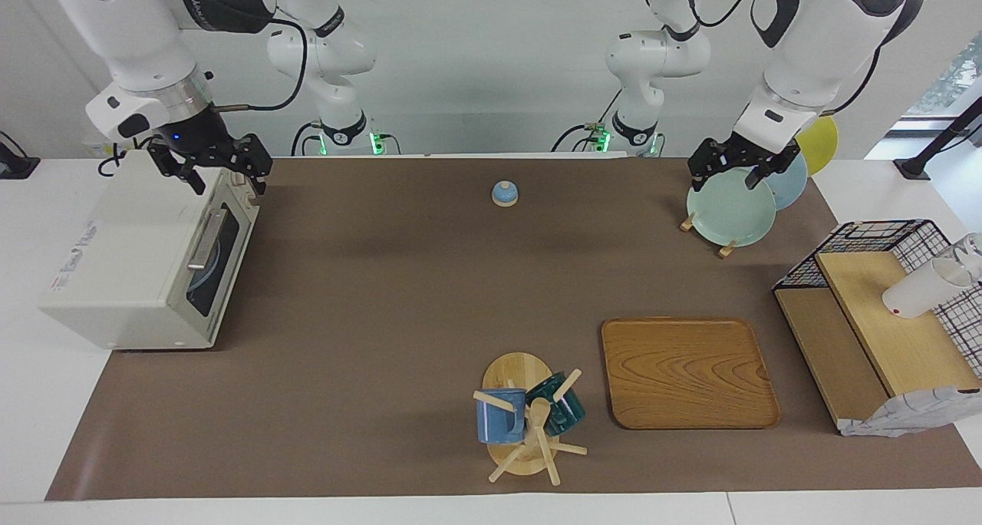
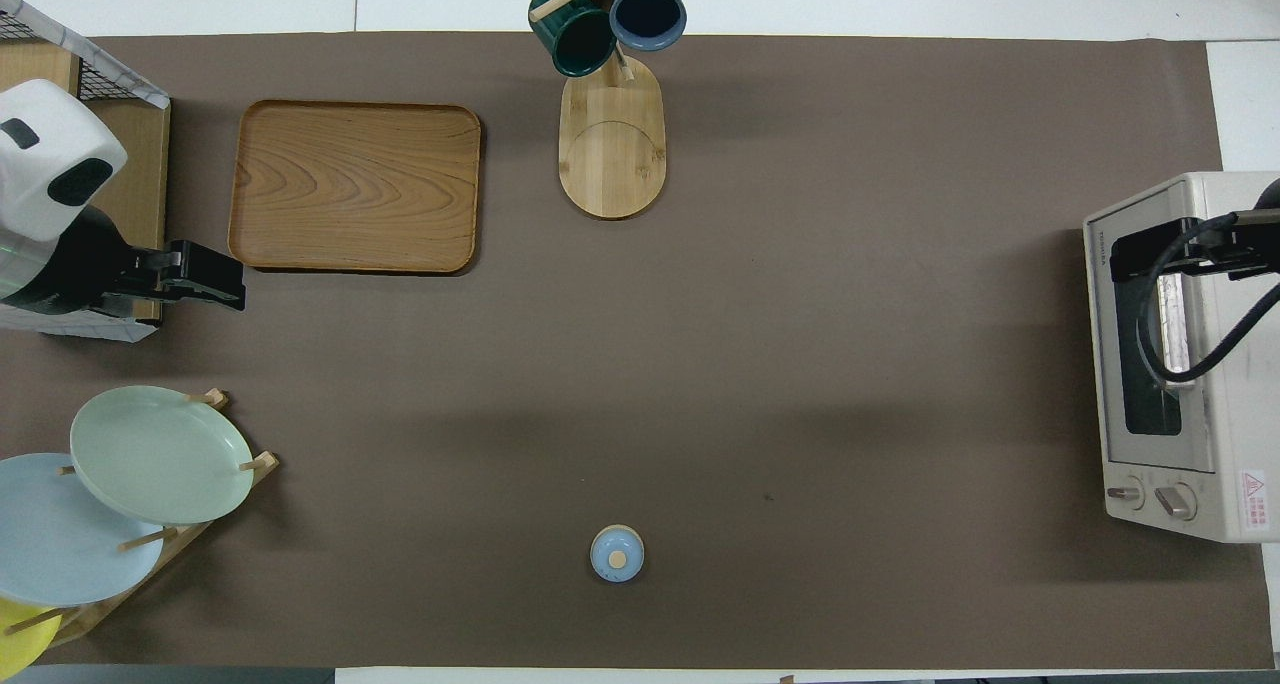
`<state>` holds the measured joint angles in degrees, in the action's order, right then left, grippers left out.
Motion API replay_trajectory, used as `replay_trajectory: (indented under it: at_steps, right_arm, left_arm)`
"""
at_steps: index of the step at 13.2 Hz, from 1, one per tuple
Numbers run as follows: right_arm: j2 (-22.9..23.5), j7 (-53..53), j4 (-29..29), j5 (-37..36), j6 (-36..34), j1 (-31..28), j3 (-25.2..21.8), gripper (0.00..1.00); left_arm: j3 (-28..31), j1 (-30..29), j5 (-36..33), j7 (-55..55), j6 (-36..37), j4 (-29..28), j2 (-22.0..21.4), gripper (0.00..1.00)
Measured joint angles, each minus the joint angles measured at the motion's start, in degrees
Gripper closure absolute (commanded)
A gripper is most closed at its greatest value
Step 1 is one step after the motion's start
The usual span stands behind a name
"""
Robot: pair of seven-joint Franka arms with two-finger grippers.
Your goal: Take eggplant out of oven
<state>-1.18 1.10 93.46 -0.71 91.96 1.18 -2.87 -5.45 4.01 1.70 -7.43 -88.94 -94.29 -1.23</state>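
Wooden tray [image 1: 688, 371] beside mug tree [image 1: 522, 425] holding 2 mugs; plate rack [image 1: 729, 210]; wire basket [image 1: 882, 264]; small blue bell [image 1: 504, 193].

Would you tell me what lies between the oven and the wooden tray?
The mug tree holding 2 mugs lies between the oven and the wooden tray, as the overhead view shows.

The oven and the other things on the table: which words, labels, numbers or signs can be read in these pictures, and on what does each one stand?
"TOSHIBA": small brand lettering on the oven front frame, beside the glass door, barely legible in the overhead view.
Red triangle warning sign with small print: on a sticker on the oven's top near the knobs; the print is too small to read.
Red and grey lettering on the oven's top, in the facing view: too blurred to read.
Nothing else bears readable text.
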Motion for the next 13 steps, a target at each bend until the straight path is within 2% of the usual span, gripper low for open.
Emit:
replay_trajectory:
  at_steps: [6, 7, 8, 9, 13]
  right_arm:
    - [0.03, 0.00, 0.04, 0.00, 0.00, -0.09, 0.09, 0.00]
    - [0.03, 0.03, 0.04, 0.00, 0.00, -0.05, 0.20, 0.12]
    - [0.02, 0.51, 0.03, 0.00, 0.00, 0.00, 0.36, 0.92]
    - [0.02, 1.77, 0.12, 0.00, 0.00, -0.03, 0.40, 1.00]
    - [-0.43, 2.49, 2.61, 0.00, 0.42, -1.27, 0.14, 1.00]
  left_arm:
    - [0.00, 0.00, 0.00, 0.00, 0.00, 0.00, 0.00, 0.00]
    - [0.00, 0.00, 0.00, 0.00, 0.00, 0.00, 0.00, 0.00]
    - [0.00, 0.00, 0.00, 0.00, 0.00, 0.00, 0.00, 0.00]
    - [0.00, 0.00, 0.00, 0.00, 0.00, 0.00, 0.00, 0.00]
    - [0.00, 0.00, 0.00, 0.00, 0.00, 0.00, 0.00, 0.00]
